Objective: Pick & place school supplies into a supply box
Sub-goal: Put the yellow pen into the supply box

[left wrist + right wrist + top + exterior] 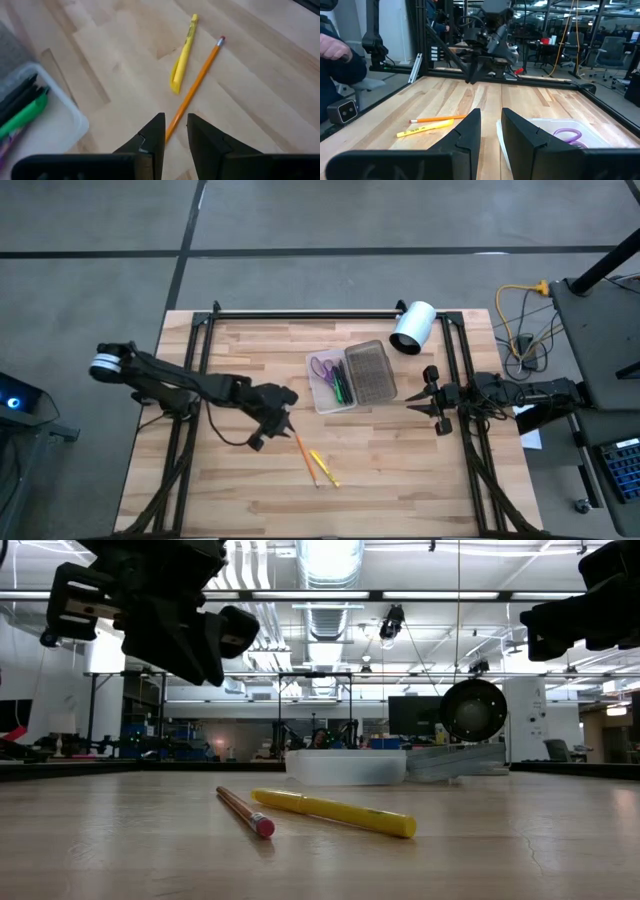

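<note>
- While the left gripper (287,416) hung above the table (400,470), its fingers (152,137) stood slightly apart over the tip end of the orange pencil (305,459), holding nothing.
- Just beside the pencil lay a yellow pen (324,468).
- Farther back, the supply box (352,377) sat open, with purple scissors (322,367) and a green pen and black pens (340,385) in its tray.
- At the table's right edge, the right gripper (425,394) waited, fingers a little apart and empty.

A white cylinder (413,327) lies on its side at the far right of the wooden table (250,490), near the black frame rail (300,314). Beyond the right edge, yellow cables (520,315) trail across the grey floor (300,220).
</note>
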